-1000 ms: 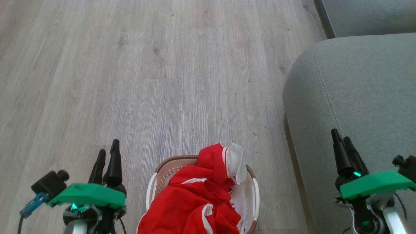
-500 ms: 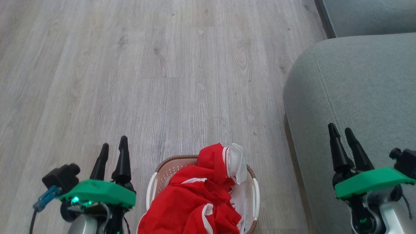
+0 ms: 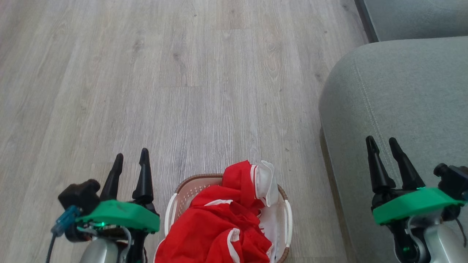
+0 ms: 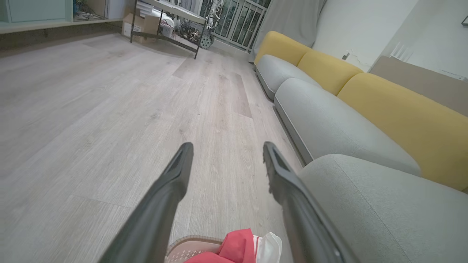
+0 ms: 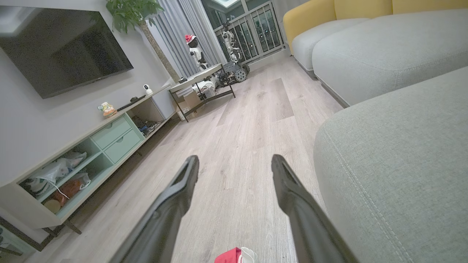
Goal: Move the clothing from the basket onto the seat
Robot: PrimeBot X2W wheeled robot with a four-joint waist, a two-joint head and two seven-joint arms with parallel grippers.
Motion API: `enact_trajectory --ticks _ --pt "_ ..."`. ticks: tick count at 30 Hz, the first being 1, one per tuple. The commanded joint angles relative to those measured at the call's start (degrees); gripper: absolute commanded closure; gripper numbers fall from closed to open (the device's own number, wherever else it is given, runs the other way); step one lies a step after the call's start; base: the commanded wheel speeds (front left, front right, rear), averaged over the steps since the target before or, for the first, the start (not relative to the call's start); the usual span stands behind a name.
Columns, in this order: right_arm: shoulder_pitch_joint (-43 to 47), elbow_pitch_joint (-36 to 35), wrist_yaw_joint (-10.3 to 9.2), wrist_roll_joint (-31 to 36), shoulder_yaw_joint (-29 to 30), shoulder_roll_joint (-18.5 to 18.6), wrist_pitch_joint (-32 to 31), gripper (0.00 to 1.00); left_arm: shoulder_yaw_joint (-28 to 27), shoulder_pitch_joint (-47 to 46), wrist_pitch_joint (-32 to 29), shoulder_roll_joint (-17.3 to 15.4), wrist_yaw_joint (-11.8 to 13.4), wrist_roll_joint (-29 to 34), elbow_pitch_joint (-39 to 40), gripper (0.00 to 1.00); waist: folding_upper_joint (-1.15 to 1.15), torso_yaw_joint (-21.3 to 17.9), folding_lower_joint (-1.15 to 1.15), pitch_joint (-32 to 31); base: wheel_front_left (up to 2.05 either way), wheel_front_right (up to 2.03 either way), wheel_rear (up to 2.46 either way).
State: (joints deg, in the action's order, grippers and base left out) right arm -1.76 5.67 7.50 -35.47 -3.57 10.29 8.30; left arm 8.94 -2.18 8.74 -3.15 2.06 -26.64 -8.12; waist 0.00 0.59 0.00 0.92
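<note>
The left gripper (image 3: 131, 153), with two long dark fingers (image 3: 143, 175) under a green cover, has slid rightward and a little up the head view over the last second. It now sits closer to the oval cream-white plastic laundry basket (image 3: 171, 212) with the brown rim, and its wrist has turned so that the fingers, close together before, stand side by side with a clear gap. The right gripper (image 3: 381, 139), of the same dark and green build, has edged left and up over the grey-green fabric sofa cushion (image 3: 402, 91), its nearly overlapping fingers now plainly parted.
</note>
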Motion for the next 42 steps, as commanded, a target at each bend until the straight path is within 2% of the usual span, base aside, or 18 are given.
enact_trajectory --ticks 1,35,42 --pt "-2.84 -2.7 -0.01 1.61 -0.82 1.37 1.09 0.0 -0.73 -3.37 0.69 -0.83 0.21 1.76 2.37 0.0 0.0 0.02 0.0 0.01 0.0 0.0 0.0" --pt "-3.49 -6.53 -0.01 21.51 -3.2 3.83 6.66 0.0 3.6 -4.67 6.22 -1.22 3.44 25.1 6.35 0.0 0.0 0.66 0.0 0.62 0.0 0.0 0.0" --pt "-3.52 -6.47 -0.01 21.39 -3.19 3.79 6.7 0.0 3.42 -4.59 6.26 -1.18 3.42 25.17 6.26 0.0 0.0 0.62 0.0 0.6 0.0 0.0 0.0"
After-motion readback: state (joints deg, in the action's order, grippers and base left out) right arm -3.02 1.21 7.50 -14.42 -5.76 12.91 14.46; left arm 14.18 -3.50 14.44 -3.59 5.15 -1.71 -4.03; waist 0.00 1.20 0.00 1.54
